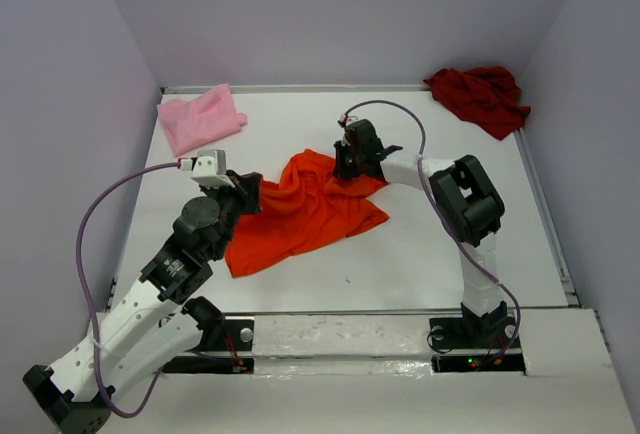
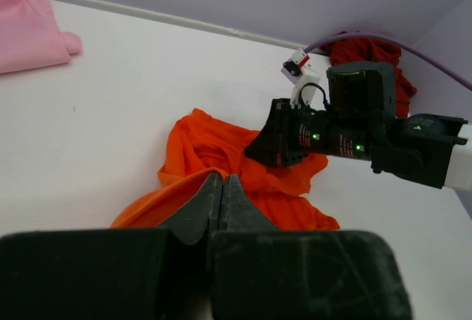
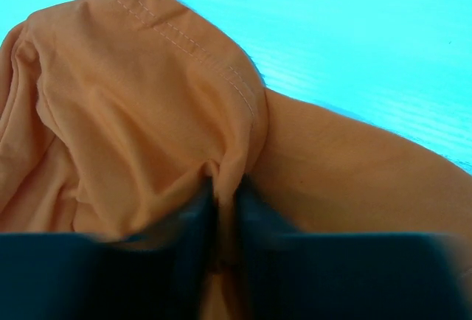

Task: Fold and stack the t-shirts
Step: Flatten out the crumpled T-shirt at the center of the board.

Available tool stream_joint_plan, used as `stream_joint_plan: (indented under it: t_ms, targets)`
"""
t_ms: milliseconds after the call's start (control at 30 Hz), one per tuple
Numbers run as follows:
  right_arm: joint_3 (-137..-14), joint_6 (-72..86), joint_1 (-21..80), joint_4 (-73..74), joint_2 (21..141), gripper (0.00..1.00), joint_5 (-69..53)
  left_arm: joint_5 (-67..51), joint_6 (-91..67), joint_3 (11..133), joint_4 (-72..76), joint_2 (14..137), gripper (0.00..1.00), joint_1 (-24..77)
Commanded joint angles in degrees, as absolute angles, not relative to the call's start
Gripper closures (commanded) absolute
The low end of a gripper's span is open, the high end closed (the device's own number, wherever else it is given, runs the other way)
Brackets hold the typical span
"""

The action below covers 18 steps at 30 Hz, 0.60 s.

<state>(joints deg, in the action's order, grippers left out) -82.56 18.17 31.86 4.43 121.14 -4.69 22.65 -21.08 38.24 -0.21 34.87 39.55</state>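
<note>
Orange t-shirt (image 3: 133,113) pinched in right end effector (image 3: 225,195): wrist view only.

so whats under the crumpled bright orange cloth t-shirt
White table shows all round the orange t-shirt; the right gripper pinches one fold. Anything beneath the cloth is covered.
</note>
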Motion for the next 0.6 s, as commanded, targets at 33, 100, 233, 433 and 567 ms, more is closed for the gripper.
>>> stream_joint_plan:
  t_ms: [33,100,233,433,567]
  targets:
    - [-83.5,16.79,32.08,4.13,118.13,0.53,-3.08,22.41,-20.3,38.14,2.99,35.07,1.0,39.64]
    - [-83.85,16.44,32.08,5.0,117.51,0.35,-2.73,22.5,-20.22,38.14,2.99,35.16,1.0,39.64]
    - [-83.23,16.43,32.08,5.01,115.93,0.26,-1.23,22.41,-20.39,38.14,3.08,35.33,1.0,39.64]
    - [-83.5,16.43,32.08,4.83,115.66,0.28,1.84,22.24,-20.39,38.06,3.08,35.33,1.0,39.64]
    - [-82.71,17.22,31.55,4.48,114.87,0.35,1.67,22.41,-20.39,38.14,2.9,35.51,1.0,39.64]
